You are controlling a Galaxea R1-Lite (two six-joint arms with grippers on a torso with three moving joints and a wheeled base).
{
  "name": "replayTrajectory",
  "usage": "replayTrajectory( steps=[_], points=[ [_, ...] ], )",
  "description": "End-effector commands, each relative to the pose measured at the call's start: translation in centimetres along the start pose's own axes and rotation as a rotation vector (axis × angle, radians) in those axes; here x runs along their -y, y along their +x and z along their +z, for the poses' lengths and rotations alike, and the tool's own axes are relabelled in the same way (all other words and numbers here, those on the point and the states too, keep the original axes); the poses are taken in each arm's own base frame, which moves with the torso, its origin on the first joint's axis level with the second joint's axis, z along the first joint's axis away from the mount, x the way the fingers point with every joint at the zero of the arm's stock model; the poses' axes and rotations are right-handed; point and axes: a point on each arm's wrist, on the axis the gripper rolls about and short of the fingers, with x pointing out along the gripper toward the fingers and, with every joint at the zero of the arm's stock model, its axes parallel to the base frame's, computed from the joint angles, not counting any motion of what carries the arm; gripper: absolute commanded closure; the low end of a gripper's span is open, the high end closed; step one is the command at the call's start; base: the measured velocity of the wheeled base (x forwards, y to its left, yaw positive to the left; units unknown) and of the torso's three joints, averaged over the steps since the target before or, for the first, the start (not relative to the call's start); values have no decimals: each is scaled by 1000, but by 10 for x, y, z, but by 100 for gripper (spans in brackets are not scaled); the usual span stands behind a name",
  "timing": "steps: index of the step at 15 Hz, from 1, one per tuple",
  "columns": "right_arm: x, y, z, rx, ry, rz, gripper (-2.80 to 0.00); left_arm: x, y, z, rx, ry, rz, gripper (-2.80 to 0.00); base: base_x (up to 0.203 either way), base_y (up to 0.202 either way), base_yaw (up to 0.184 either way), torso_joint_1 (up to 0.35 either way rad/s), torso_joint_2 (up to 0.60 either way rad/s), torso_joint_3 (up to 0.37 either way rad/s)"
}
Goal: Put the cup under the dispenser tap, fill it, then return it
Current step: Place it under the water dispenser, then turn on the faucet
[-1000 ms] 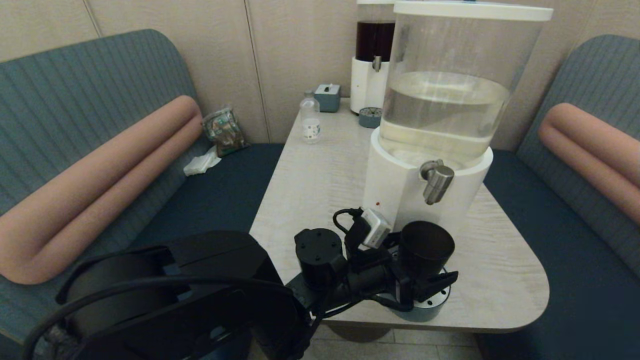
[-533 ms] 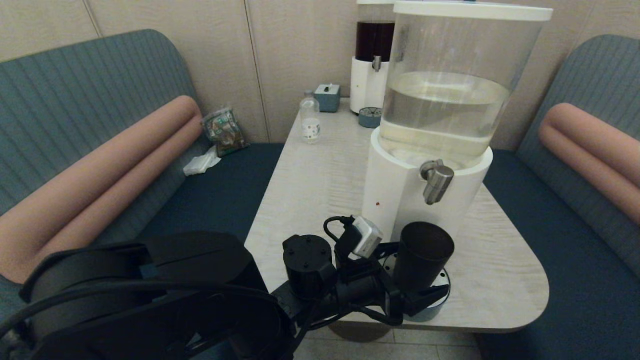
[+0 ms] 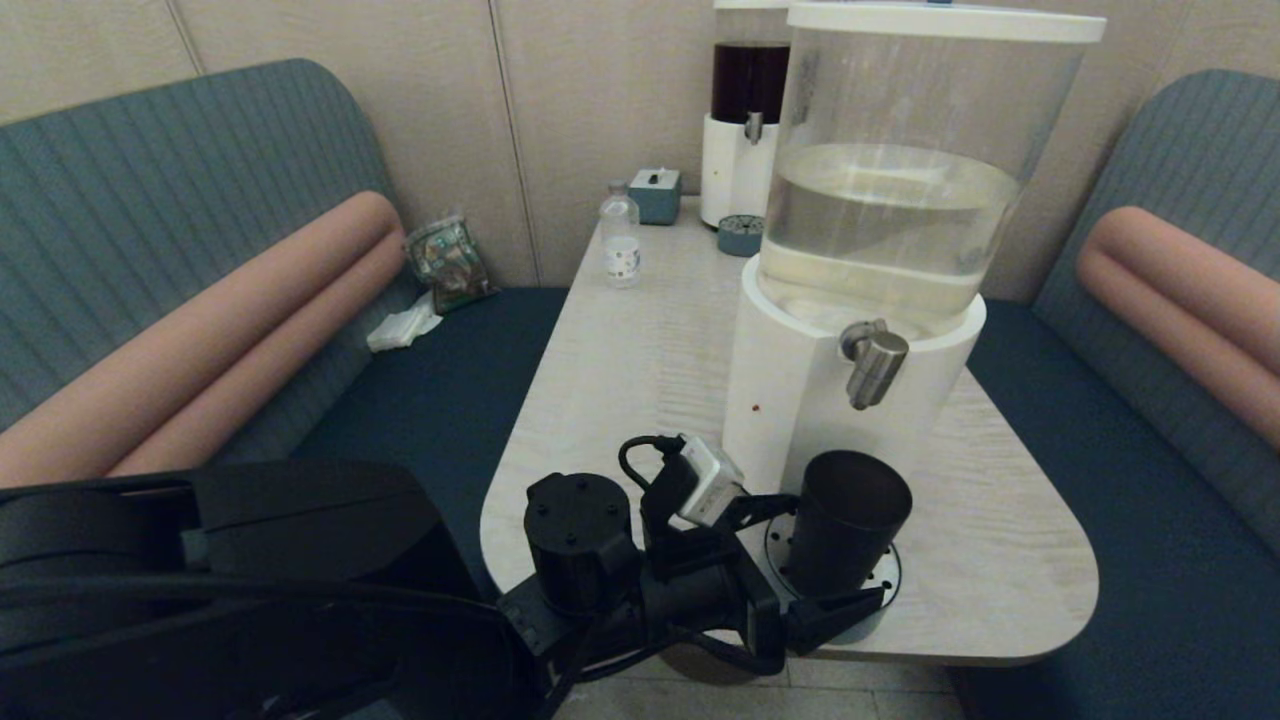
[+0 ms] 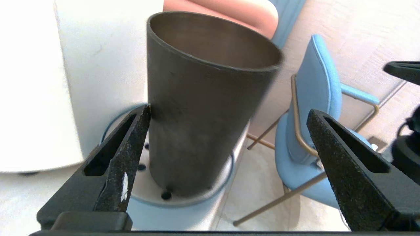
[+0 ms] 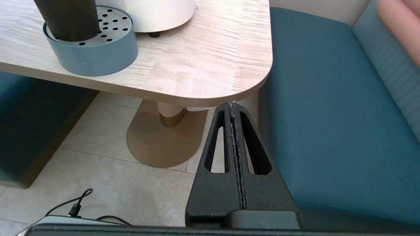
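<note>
The dark tapered plastic cup (image 3: 845, 525) stands upright below the brushed-steel tap (image 3: 874, 362), seemingly loose between the left gripper's (image 3: 810, 560) spread fingers.

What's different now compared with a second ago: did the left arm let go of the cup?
The left gripper has drawn back toward the robot and its fingers stand open around the cup, one touching its side, the other clear. A second ago they sat closer around it. The cup stays upright on the drip tray below the dispenser tap. The right gripper hangs shut below the table edge.
</note>
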Motion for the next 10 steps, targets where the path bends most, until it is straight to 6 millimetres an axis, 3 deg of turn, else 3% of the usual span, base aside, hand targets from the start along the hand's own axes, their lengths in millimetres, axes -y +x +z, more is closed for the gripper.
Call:
replayTrajectory(
  steps=[1,3,6,7,8,10],
  points=[
    [0,0,0,1,-1,-1,0,8,-12,11,10,4,-5,-280,0,0,0,0,0,0],
    [0,0,0,2,-1,1,0,16,-27,18,2,0,-3,-280,0,0,0,0,0,0],
    [0,0,0,2,-1,1,0,38,-65,38,5,0,-1,-280,0,0,0,0,0,0],
    [0,0,0,2,-1,1,0,47,-80,46,15,4,0,-180,0,0,0,0,0,0],
    [0,0,0,2,-1,1,0,57,-97,62,59,15,1,0,0,0,0,0,0,0],
    [0,0,0,2,-1,1,0,77,-132,95,193,41,54,0,0,0,0,0,0,0]
  ],
)
